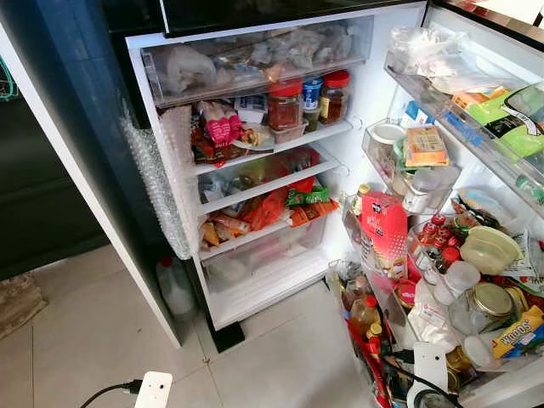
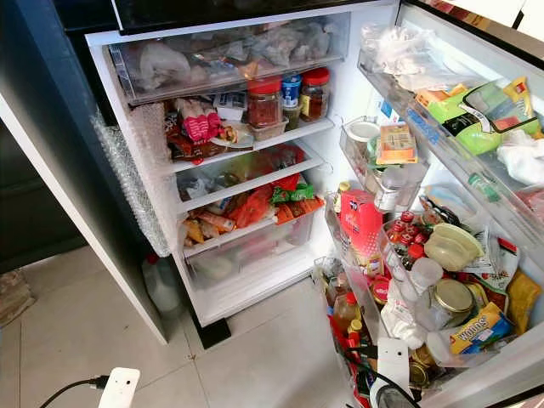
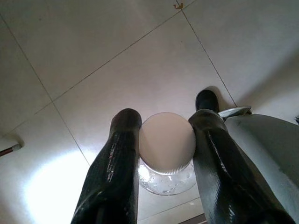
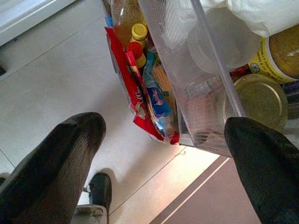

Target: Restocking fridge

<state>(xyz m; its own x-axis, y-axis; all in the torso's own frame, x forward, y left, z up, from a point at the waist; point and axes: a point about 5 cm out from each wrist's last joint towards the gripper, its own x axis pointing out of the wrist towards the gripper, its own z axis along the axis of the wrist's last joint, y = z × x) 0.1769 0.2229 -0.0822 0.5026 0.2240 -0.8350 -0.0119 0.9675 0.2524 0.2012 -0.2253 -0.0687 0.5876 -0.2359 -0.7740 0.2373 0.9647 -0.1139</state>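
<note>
Clamped between the two glossy black fingers [image 3: 117, 158] of the left pincer [image 3: 167, 140] is a clear jar with a round white ribbed lid [image 3: 167, 142], held over the pale tiled floor [image 3: 117, 56]. Its glassy body shows just behind the lid, and each finger presses against the cap's side.

By contrast, the right pincer [image 4: 163, 140] is spread wide with nothing between its fingers. It hangs beside the lowest door bin [image 4: 196, 84], a transparent plastic tray. Inside that tray stand a gold-lidded jar [image 4: 259, 98] and a white-capped tub [image 4: 229, 37]. Next to the bin, a red crinkled packet [image 4: 135, 93] and yellow-capped bottles [image 4: 135, 35] crowd a lower rack.

Ahead, the fridge [image 1: 255, 170] stands open. Its top clear drawer [image 1: 255, 55] is stuffed with frosted plastic bags. On the shelf below sit three jars [image 1: 306, 98] with red and blue lids beside pink packets [image 1: 219, 123]. Lower shelves carry orange and green snack wrappers [image 1: 289, 204]. On the open door, the racks [image 1: 442, 110] brim with a red carton [image 1: 382, 229], small red-capped bottles [image 1: 438, 234], a pale green bowl [image 1: 489, 251] and a yellow biscuit pack [image 1: 514, 331]. A white camera with a black cable sits on the left pincer.
</note>
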